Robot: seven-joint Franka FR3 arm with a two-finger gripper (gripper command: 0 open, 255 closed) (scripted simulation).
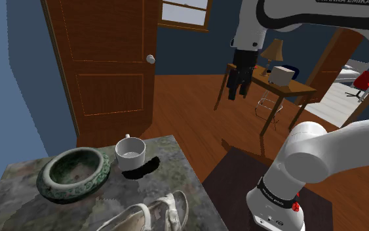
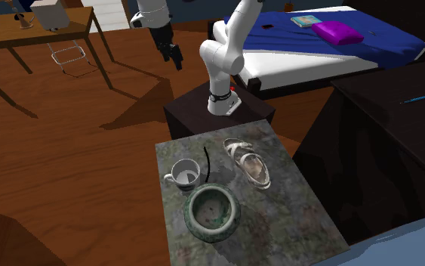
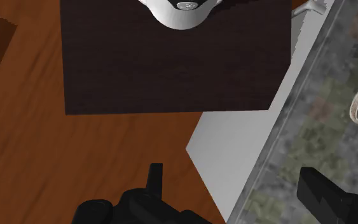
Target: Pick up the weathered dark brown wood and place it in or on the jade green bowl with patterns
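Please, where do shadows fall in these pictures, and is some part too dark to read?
Shoulder view: the desk throws leg shadows on the wooden floor. Second exterior view: a broad shadow lies on the floor beside the stand; the dark furniture shows little detail. Wrist view: even light, no glare.

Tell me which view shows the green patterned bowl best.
The second exterior view: it looks down into the round green patterned bowl, showing its whole rim and inside. The shoulder view shows the bowl obliquely, its patterned wall toward the camera. The wrist view faces the dark stand instead.
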